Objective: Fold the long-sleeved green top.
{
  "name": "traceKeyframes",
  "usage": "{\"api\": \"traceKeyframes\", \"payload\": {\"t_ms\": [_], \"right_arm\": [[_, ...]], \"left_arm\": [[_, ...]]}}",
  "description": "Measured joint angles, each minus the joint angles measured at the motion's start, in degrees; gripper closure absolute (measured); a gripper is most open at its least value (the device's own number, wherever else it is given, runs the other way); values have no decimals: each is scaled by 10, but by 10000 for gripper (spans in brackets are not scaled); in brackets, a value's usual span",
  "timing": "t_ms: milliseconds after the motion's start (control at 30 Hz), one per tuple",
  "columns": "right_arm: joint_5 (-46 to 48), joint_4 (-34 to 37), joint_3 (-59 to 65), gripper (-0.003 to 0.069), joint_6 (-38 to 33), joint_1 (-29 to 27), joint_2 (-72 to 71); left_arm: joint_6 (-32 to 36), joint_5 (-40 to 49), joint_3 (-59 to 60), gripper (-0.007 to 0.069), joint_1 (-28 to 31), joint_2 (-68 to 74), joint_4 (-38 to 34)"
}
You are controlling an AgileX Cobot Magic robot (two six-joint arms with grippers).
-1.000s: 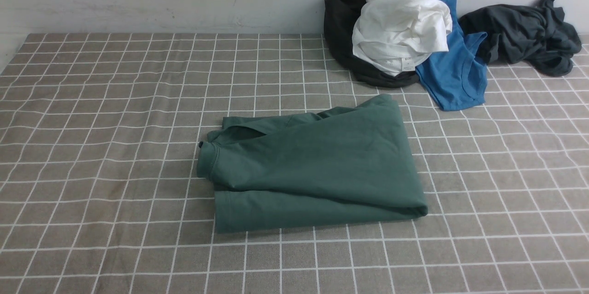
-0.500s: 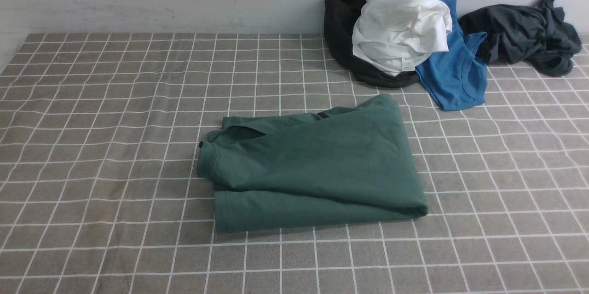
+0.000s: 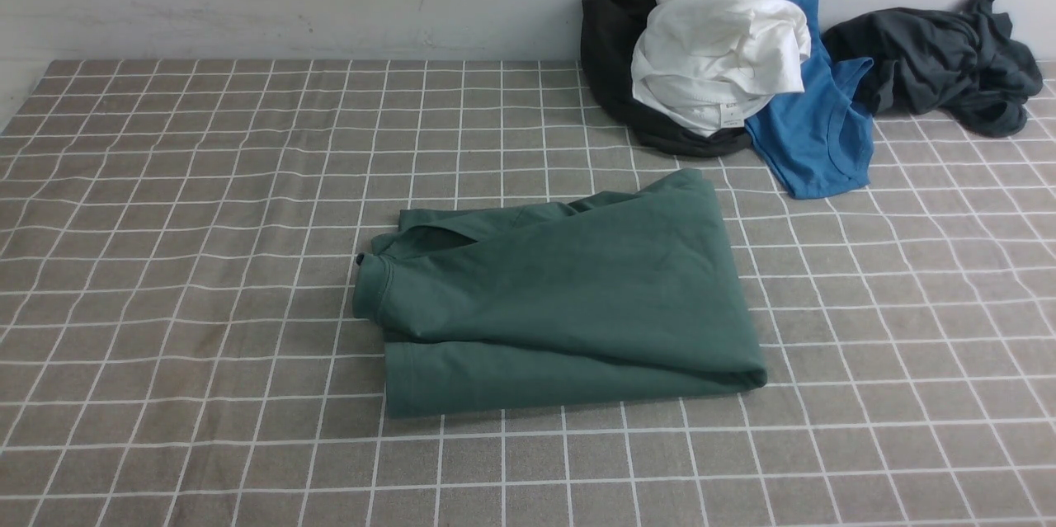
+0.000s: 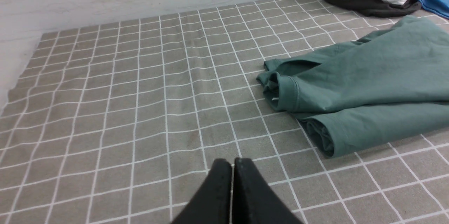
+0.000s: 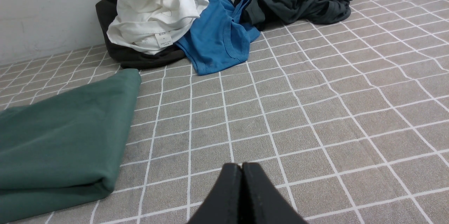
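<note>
The green long-sleeved top (image 3: 569, 296) lies folded into a compact rectangle at the middle of the checked cloth, its ribbed neck toward the left. The left wrist view shows the top (image 4: 364, 80) well away from my left gripper (image 4: 232, 162), which is shut and empty above bare cloth. In the right wrist view the top's folded edge (image 5: 63, 140) sits off to the side of my right gripper (image 5: 241, 166), also shut with nothing in it. Neither gripper appears in the front view.
A heap of clothes lies against the back wall at the right: a white garment (image 3: 718, 49) on a black one (image 3: 610, 40), a bright blue top (image 3: 817, 131) and a dark charcoal garment (image 3: 940, 57). The grey checked cloth (image 3: 181, 222) covers the table.
</note>
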Motion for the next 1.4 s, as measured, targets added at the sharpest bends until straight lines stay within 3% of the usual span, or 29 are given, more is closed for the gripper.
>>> {"api": "traceKeyframes", "payload": {"t_ms": [233, 333, 500, 1400], "right_arm": [[0, 0, 0, 673, 0, 0, 0], [0, 0, 0, 673, 0, 0, 0], [1, 0, 0, 673, 0, 0, 0], [1, 0, 0, 673, 0, 0, 0]], "left_arm": [[0, -185, 142, 631, 52, -5, -3], [0, -217, 182, 631, 79, -22, -3], [0, -214, 210, 631, 101, -26, -4], [18, -189, 210, 631, 101, -26, -4]]}}
